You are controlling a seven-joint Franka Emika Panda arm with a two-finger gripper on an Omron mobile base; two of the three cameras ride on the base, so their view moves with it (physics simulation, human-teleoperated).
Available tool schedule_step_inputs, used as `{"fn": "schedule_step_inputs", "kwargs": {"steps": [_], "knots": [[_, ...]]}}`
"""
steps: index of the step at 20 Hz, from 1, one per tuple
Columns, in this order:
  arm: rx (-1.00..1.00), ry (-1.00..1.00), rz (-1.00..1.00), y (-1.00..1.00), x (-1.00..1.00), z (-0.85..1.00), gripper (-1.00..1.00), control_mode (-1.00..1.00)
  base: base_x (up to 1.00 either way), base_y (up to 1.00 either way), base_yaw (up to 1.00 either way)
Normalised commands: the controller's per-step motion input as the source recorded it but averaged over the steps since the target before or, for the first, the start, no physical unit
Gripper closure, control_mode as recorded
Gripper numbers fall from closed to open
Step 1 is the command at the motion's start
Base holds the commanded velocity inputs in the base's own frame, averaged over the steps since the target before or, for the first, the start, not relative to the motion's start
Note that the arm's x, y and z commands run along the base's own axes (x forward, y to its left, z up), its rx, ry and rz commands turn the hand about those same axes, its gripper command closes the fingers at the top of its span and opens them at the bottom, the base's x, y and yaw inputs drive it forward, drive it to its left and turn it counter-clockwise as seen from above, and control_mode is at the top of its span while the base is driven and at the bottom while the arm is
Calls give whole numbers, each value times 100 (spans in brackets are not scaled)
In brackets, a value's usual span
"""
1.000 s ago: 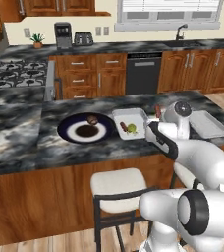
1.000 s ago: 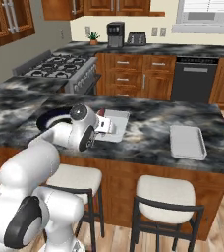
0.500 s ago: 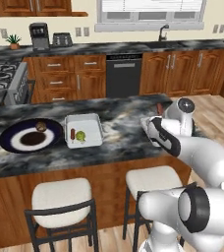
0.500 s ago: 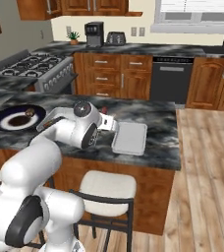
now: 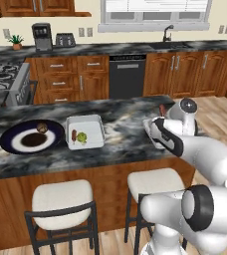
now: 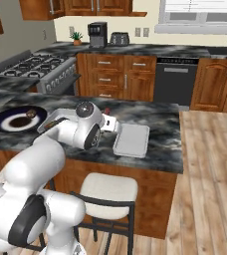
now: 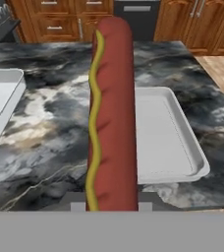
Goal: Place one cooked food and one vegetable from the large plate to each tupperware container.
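Mid-carry on a marbled counter [image 5: 120, 144]. Large plate [image 5: 11, 144] at 9 o'clock in the left base view, one small brown item left on it. Just beside it at 3 o'clock, first container [image 5: 96, 132], already filled with a reddish piece and a green vegetable. Second container [image 7: 182, 147], bare, at 3 o'clock in the hand view. Tool [image 7: 109, 205] clamped narrow on a hot dog [image 7: 113, 113] striped with mustard, held over the counter just short of that container. Next, probably: shift toward 3 o'clock over the bare container, lower, release.
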Motion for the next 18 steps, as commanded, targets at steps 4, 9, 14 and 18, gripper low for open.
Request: {"fn": "schedule_step_inputs", "kwargs": {"steps": [4, 9, 14, 18], "knots": [[3, 10, 0, -82, 100, -39, 100, -100, 0, 0, 0], [-2, 10, 3, -26, 100, -57, 100, -100, 0, 0, 0], [-1, 24, 11, -6, 68, -54, 100, -100, 0, 0, 0], [0, 19, 13, -5, 46, -55, 100, -100, 0, 0, 0]]}}
